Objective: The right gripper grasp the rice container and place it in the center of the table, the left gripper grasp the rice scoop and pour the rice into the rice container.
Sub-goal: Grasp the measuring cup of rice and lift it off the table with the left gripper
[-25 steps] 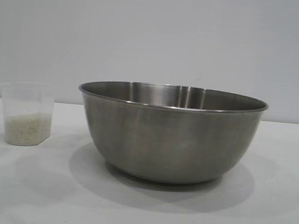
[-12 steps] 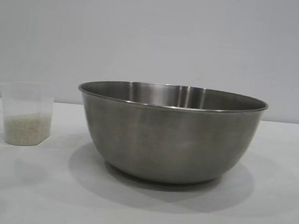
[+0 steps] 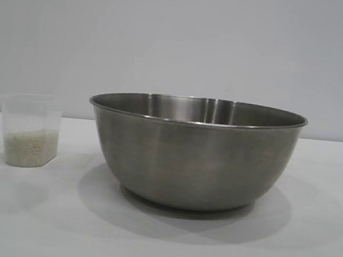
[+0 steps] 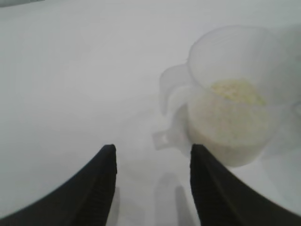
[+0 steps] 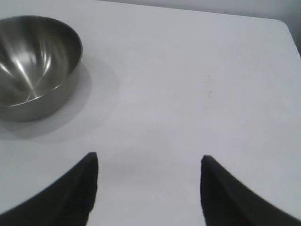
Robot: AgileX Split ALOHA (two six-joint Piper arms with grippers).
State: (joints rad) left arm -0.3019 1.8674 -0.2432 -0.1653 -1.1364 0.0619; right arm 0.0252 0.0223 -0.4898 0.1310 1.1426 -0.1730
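Almost nothing had shifted since the picture a second before: only a dark sliver had come in at the far left edge of the outside view, beside the scoop's handle, which I took for my left arm closing in. Bowl and scoop sat where they were.

As I judged it, step 1 was done: the bowl [image 3: 195, 152] stood upright near the middle of the table [image 3: 319, 240], empty inside as far as I could see. Step 2 was not yet done. The scoop [image 3: 30, 130] stood upright on the table well to the left of the bowl, about a third full of rice [image 3: 30, 147].

From the left wrist, my left gripper [image 4: 151, 160] was partly open and held nothing; the scoop's handle lay just beyond it, untouched. My right gripper [image 5: 149, 167] hung parked over bare table, open and empty, well away from the bowl.
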